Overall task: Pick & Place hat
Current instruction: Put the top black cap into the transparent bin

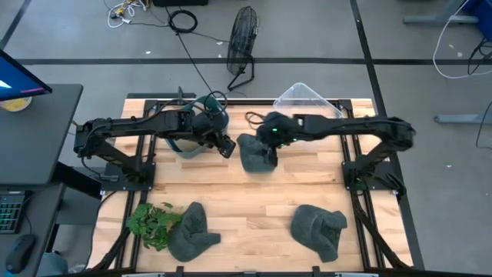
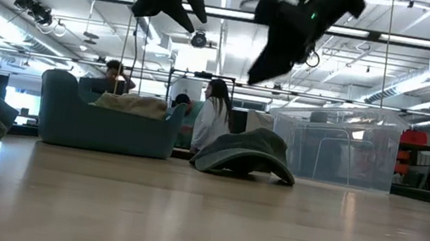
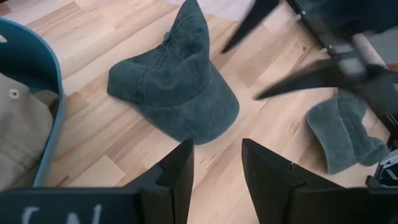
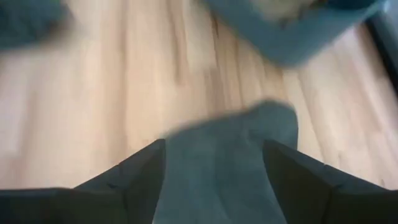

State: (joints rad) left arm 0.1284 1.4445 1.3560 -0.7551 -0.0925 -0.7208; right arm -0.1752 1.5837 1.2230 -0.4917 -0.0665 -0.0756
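Note:
A dark green cap lies on its brim and open underside on the wooden table's middle; the low view shows it as a low mound. My right gripper hangs open just above it, its fingers wide on either side of the cap in the right wrist view, and is clear of it in the low view. My left gripper is open too. It hovers to the cap's left, beside the blue bin, looking at the cap.
A blue bin with a beige hat inside stands left of the cap. A clear plastic box stands at the far edge. Two more green caps and a leafy plant lie near the near edge.

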